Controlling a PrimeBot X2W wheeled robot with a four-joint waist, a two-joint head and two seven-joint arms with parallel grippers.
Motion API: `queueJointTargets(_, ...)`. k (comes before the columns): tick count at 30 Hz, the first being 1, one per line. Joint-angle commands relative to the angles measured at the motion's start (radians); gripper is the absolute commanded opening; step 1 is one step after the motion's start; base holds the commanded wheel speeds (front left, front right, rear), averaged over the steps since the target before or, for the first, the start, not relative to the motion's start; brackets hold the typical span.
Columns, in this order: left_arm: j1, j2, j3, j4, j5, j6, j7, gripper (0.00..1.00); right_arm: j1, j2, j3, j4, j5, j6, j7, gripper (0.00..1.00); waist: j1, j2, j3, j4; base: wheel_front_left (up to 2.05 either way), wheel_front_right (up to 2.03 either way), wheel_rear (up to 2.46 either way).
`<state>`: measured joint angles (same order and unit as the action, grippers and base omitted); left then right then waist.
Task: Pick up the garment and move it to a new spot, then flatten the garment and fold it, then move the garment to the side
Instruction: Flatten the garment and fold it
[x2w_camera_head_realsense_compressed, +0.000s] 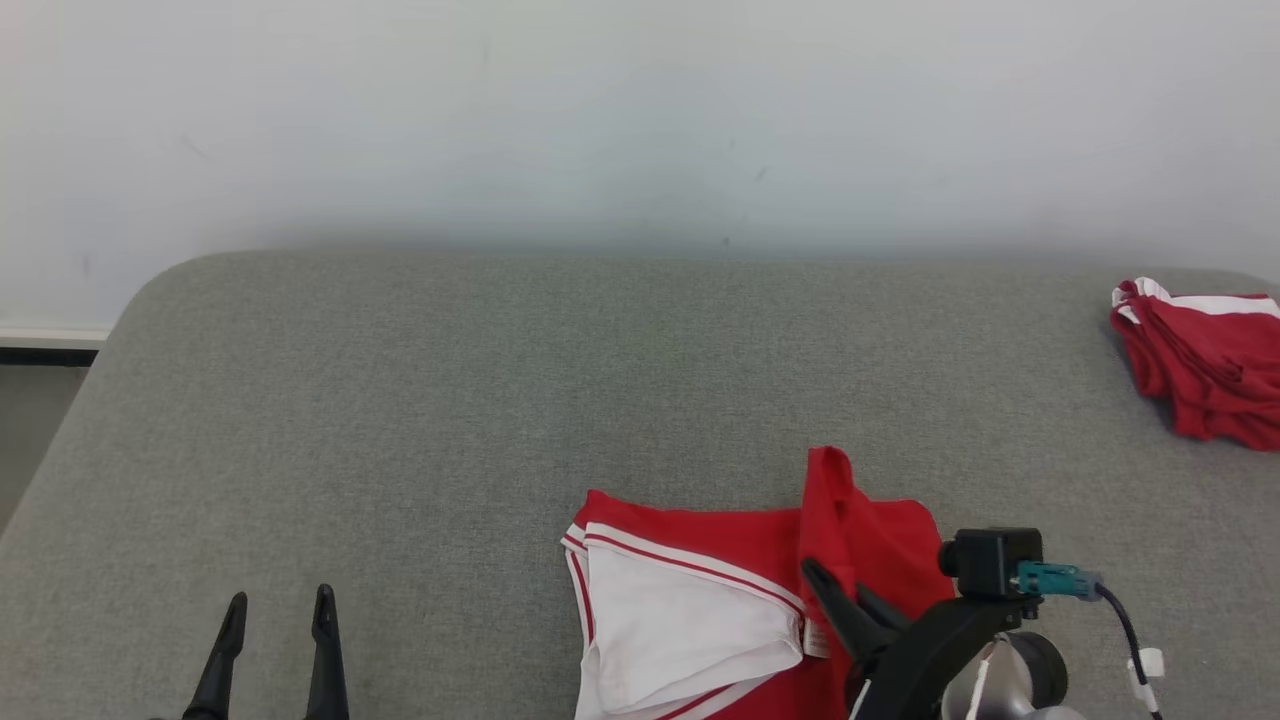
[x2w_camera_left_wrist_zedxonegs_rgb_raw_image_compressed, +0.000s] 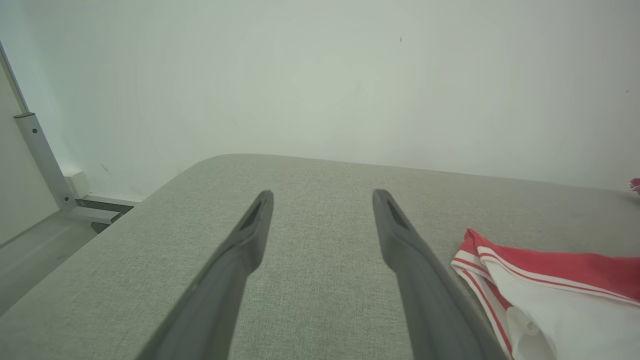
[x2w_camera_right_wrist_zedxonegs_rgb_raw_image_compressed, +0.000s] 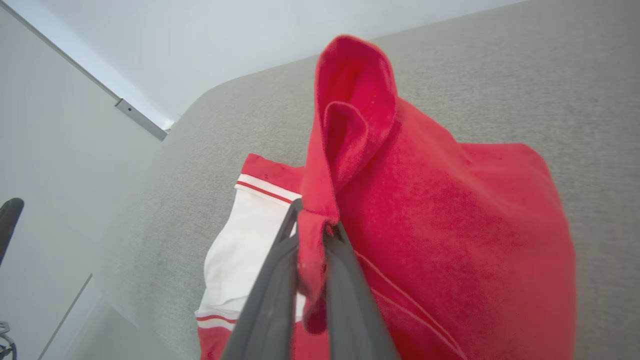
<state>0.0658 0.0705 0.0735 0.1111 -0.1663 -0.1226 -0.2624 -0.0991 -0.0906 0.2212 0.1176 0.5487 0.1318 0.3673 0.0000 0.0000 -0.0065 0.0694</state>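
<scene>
Red and white garment (x2w_camera_head_realsense_compressed: 680, 620) at lower centre, right gripper (x2w_camera_head_realsense_compressed: 835, 580) clamped on its raised red fold, left gripper (x2w_camera_head_realsense_compressed: 280, 597) spread wide and free at lower left

The place reads as a robotics test room or lab. A bare off-white wall (x2w_camera_head_realsense_compressed: 640, 120), marked by a few small scuffs, runs behind a wide work surface (x2w_camera_head_realsense_compressed: 400, 400) covered in plain grey cloth, its corners rounded like a padded bench. At the wall's foot a pale skirting strip (x2w_camera_head_realsense_compressed: 50, 335) meets a grey floor (x2w_camera_left_wrist_zedxonegs_rgb_raw_image_compressed: 30, 260), and a grey metal post (x2w_camera_left_wrist_zedxonegs_rgb_raw_image_compressed: 42, 160) stands against the side wall. A small black camera (x2w_camera_head_realsense_compressed: 990, 562) with a teal plug and a loose cable sits on a dark arm bracket. On the grey cloth are a red and white garment (x2w_camera_head_realsense_compressed: 690, 600) and, at the far right, a stack of similar red ones (x2w_camera_head_realsense_compressed: 1210, 370).
</scene>
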Motion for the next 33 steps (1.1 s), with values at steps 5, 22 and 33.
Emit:
queueJointTargets(5,-0.020,-0.006,-0.013,0.016,0.003,-0.003,-0.003,1.00,-0.036,0.031,0.085,0.010,0.019,-0.003,0.004,0.00,0.0000,0.0000,0.006,0.050,0.00,0.00,0.00)
queueJointTargets(22,-0.086,-0.014,-0.072,0.062,-0.006,-0.007,-0.003,1.00,-0.169,0.040,0.259,0.199,0.098,-0.003,-0.111,0.00,0.0000,0.0000,0.054,0.144,0.00,0.00,0.00)
queueJointTargets(33,-0.080,-0.014,-0.054,0.072,-0.008,-0.007,-0.003,1.00,-0.223,0.040,0.254,0.288,0.043,-0.003,-0.239,1.00,0.0000,0.0000,0.045,0.123,0.00,0.00,0.00)
